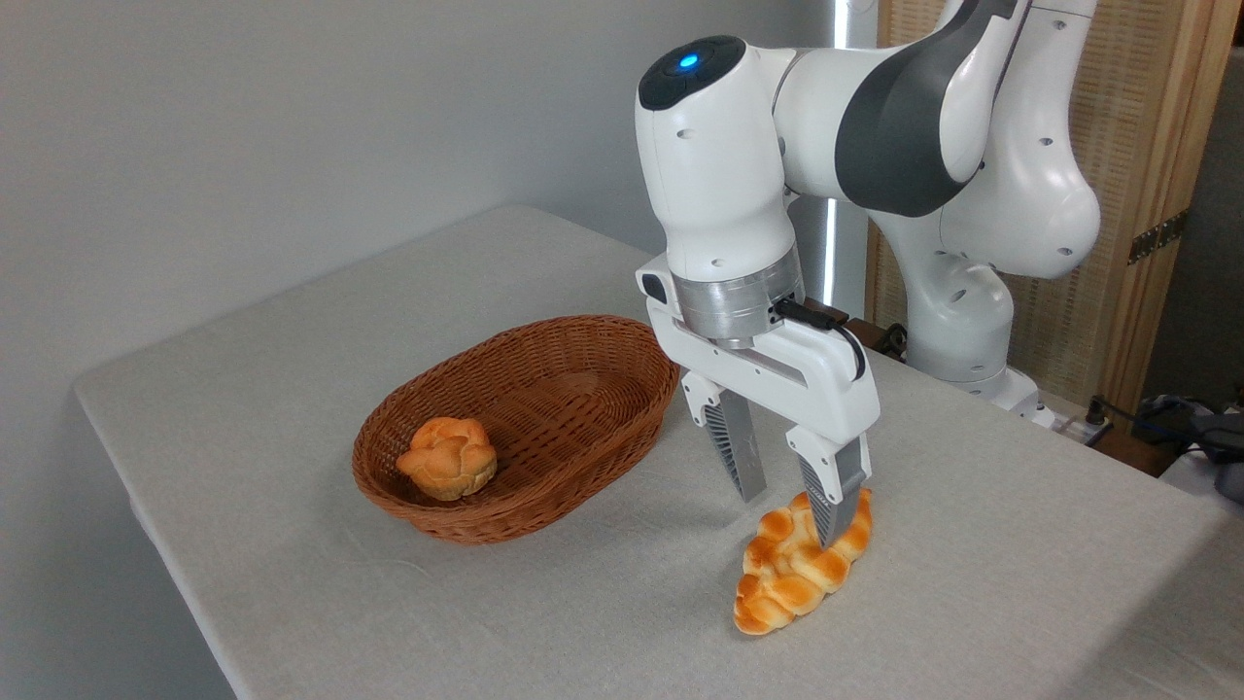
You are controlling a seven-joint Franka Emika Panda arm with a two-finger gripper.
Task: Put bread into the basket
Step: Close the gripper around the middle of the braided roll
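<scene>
None of the move is done, we judge: our gripper [789,510] hangs wide over the bread [799,566] at lower right, basket [544,428] still lacking it.

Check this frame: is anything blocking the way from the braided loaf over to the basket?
Nothing visible does. The bread lies on bare cloth right of the basket, under the open gripper. A small bun sits at the basket's near end; the rest is free.

Glossy bread [792,574], woven wicker basket [593,442], matt cloth-covered table [292,389]
</scene>
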